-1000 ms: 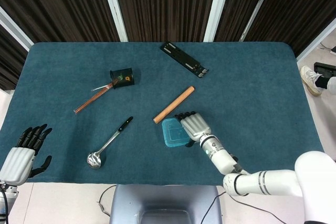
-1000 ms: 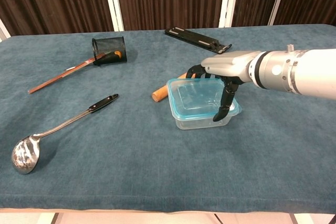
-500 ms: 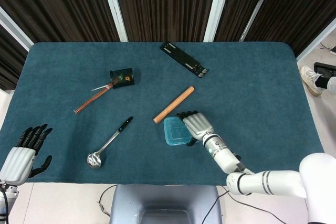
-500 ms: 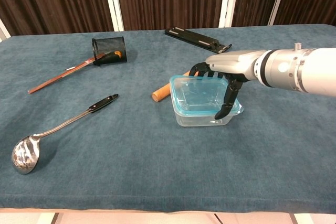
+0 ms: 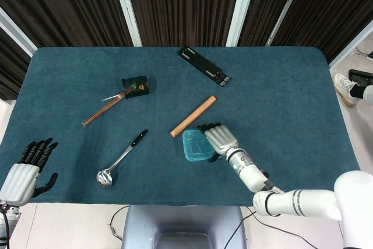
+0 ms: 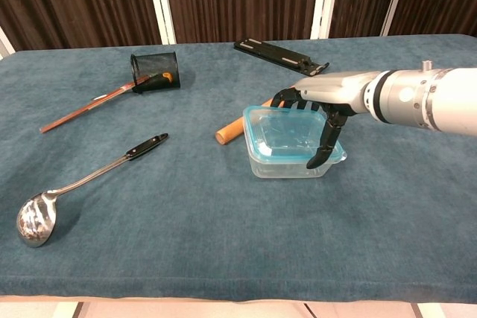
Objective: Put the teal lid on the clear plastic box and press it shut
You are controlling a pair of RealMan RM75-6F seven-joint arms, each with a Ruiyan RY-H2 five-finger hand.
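Observation:
The clear plastic box (image 6: 287,163) stands near the table's front middle, with the teal lid (image 6: 285,132) lying on top of it, slightly tilted. In the head view the teal lid (image 5: 196,145) covers the box. My right hand (image 6: 322,100) reaches in from the right. Its fingers (image 6: 298,104) curl over the lid's far edge and its thumb (image 6: 325,148) presses the near right corner, so it grips the lid. In the head view my right hand (image 5: 218,139) sits at the lid's right side. My left hand (image 5: 26,170) hangs off the front left table corner with its fingers spread, holding nothing.
A wooden rod (image 5: 193,116) lies just behind the box. A steel ladle (image 5: 119,160) lies to the left. Further back are a tipped black mesh cup (image 5: 134,86) with thin sticks (image 5: 102,111), and a flat black bar (image 5: 204,65).
My right hand has shifted slightly to the right, and the lid and box have slid with it. The left hand has stayed still.

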